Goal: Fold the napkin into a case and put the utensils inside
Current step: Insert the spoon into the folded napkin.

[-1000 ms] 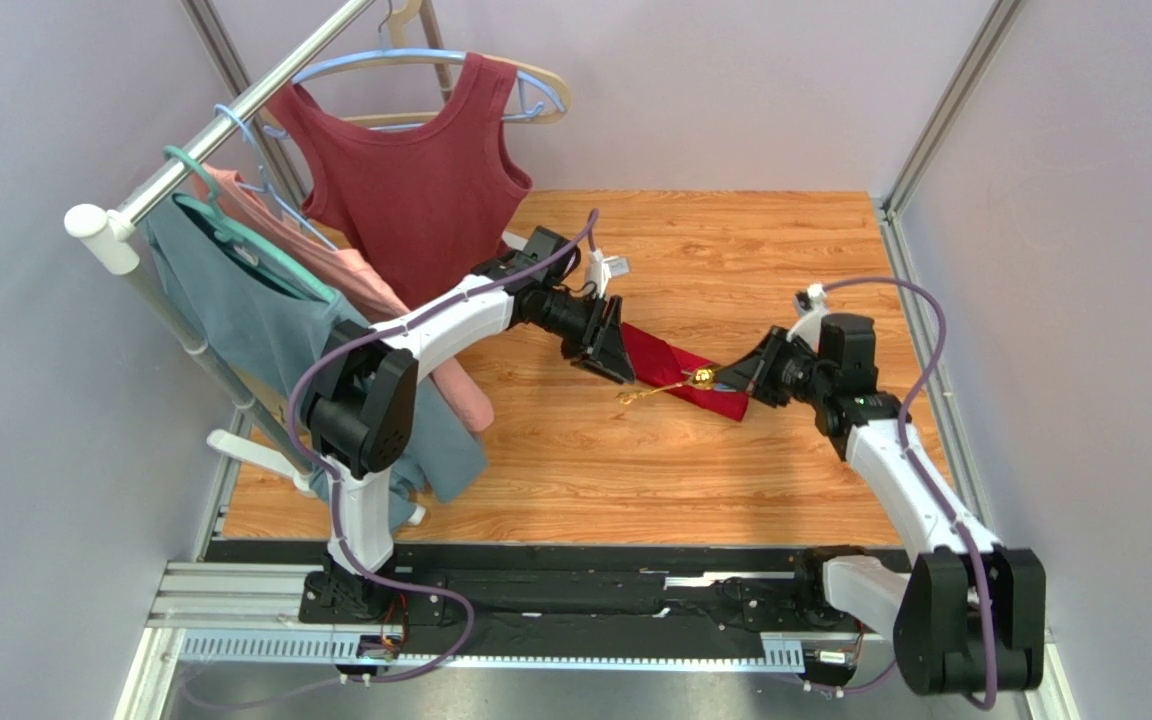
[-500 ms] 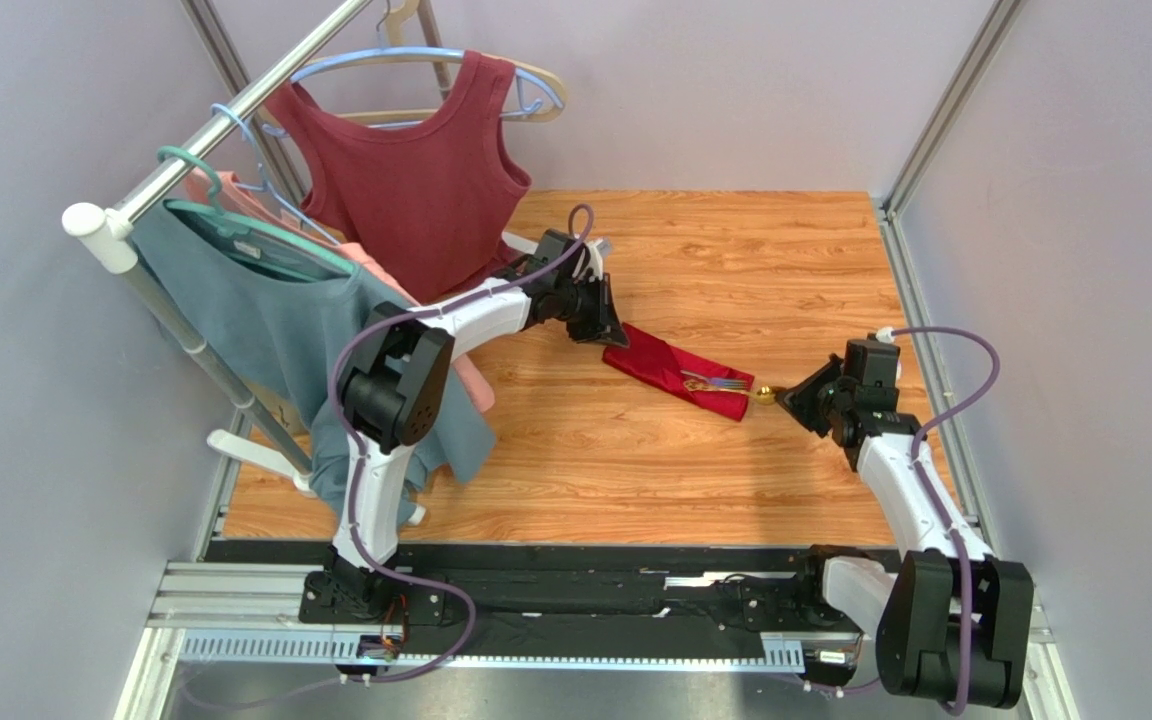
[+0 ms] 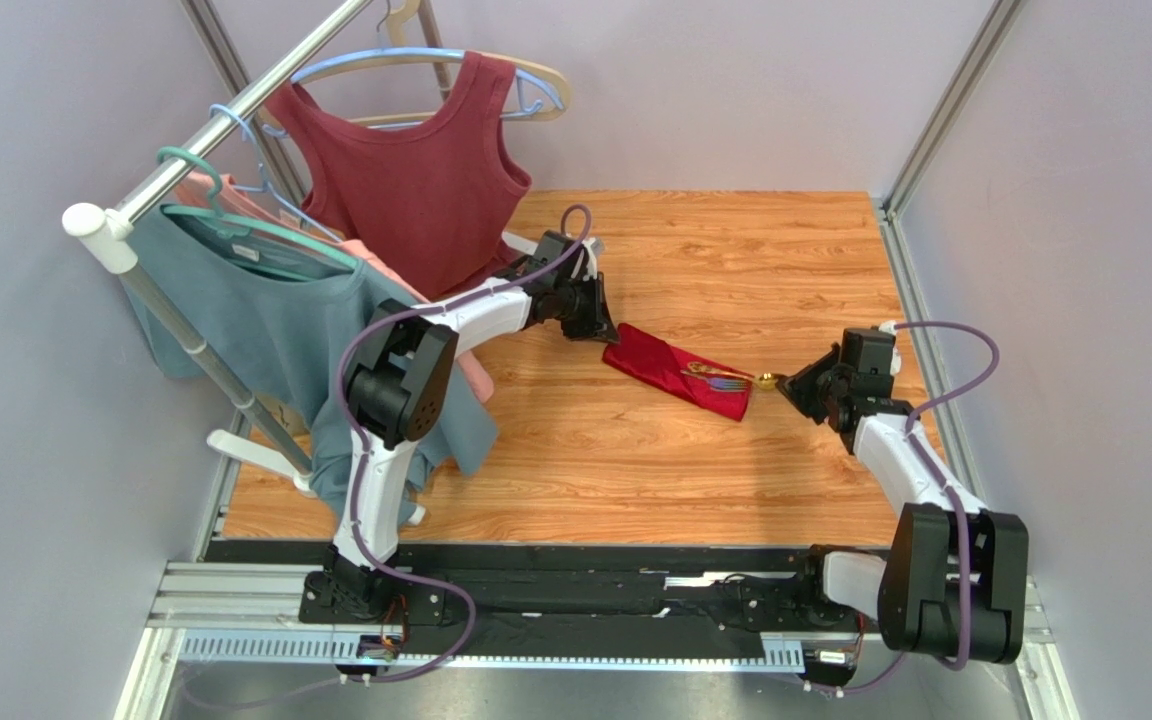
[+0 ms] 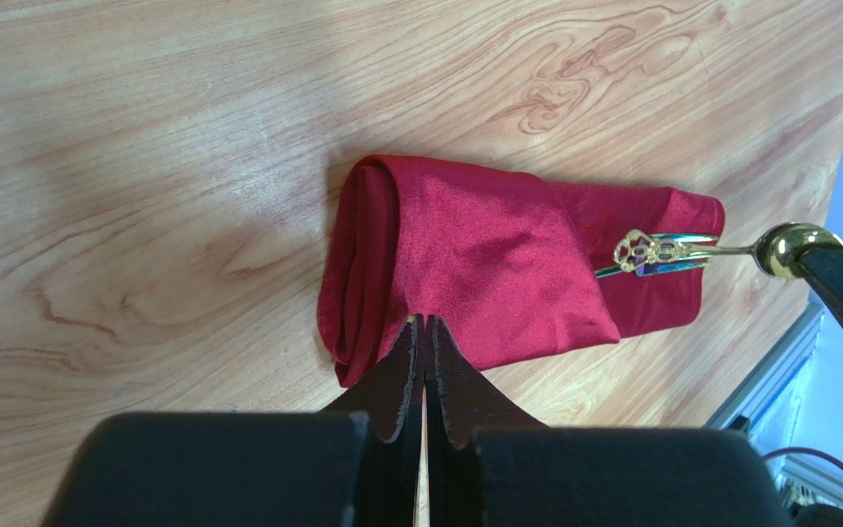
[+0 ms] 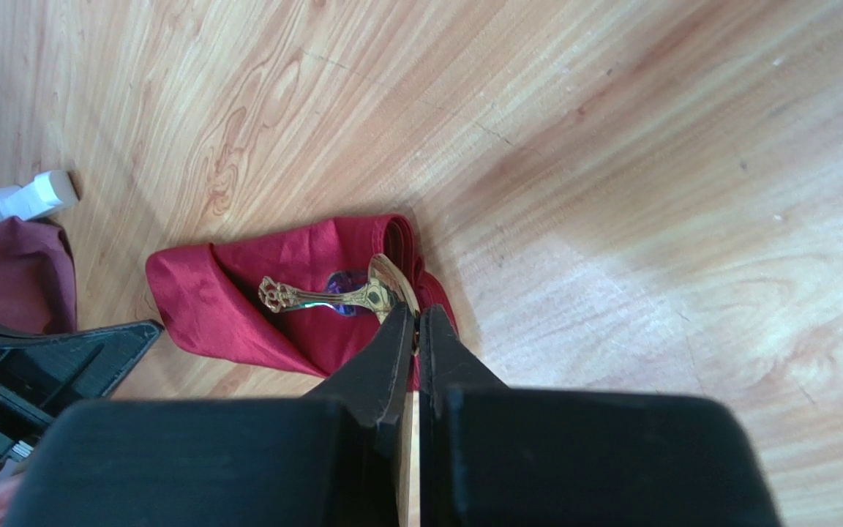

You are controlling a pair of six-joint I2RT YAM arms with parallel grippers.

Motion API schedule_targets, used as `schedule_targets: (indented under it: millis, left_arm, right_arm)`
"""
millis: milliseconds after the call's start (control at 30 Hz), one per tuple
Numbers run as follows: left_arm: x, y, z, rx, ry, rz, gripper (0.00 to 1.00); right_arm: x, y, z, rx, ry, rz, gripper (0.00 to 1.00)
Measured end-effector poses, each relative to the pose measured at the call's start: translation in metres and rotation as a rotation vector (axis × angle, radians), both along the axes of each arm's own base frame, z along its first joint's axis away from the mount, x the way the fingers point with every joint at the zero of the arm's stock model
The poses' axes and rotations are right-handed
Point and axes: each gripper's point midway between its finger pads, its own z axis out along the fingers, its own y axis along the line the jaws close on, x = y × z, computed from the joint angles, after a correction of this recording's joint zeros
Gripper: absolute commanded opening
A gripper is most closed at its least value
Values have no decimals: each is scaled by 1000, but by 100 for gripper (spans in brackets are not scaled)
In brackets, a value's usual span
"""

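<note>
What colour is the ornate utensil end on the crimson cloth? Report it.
The ornate end is gold; the left wrist view shows it best.

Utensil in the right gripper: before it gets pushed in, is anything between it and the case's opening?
Nothing visible. The utensil lies with its ornate tip on the case at the open end; the left gripper is shut and empty over the case near its closed end, clear of that path.

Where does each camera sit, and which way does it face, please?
Top external: above and behind the bases, looking down on the table; left arm, right arm show.
Left wrist: looks along the left hand, shut and empty over the crimson case.
Right wrist: looks along the right hand, shut on the gold spoon.
Both wrist views share case and spoon.
</note>
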Motion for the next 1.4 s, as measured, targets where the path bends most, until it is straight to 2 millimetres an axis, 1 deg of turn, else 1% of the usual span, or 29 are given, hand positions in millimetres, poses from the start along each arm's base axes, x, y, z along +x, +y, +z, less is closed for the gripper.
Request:
schedule_targets:
  millis: [300,433,633,900,1100,1267,1400]
  left_arm:
    - [1,2,-11,19,14,13,0]
    - [0,3,-15,23,23,17,0]
    - [0,2,-20,22,39,27,0]
    - [-2,2,-23,16,48,27,0]
    - [-2,1,-22,11,47,29,0]
    - [-2,1,-21,6,47,30,0]
    - [-2,0,-22,2,47,28,0]
  right_arm:
    - [13,9,-9,21,-7,15,0]
    - [17,18,-14,29,-4,32,0]
    - [26,39,-16,57,-23,62,0]
    - [31,72,-33,100,2,59,0]
    - [36,91,-41,145,7,45,0]
    - [40,99,-39,156,-5,49,0]
    - [41,98,-38,146,-11,40,0]
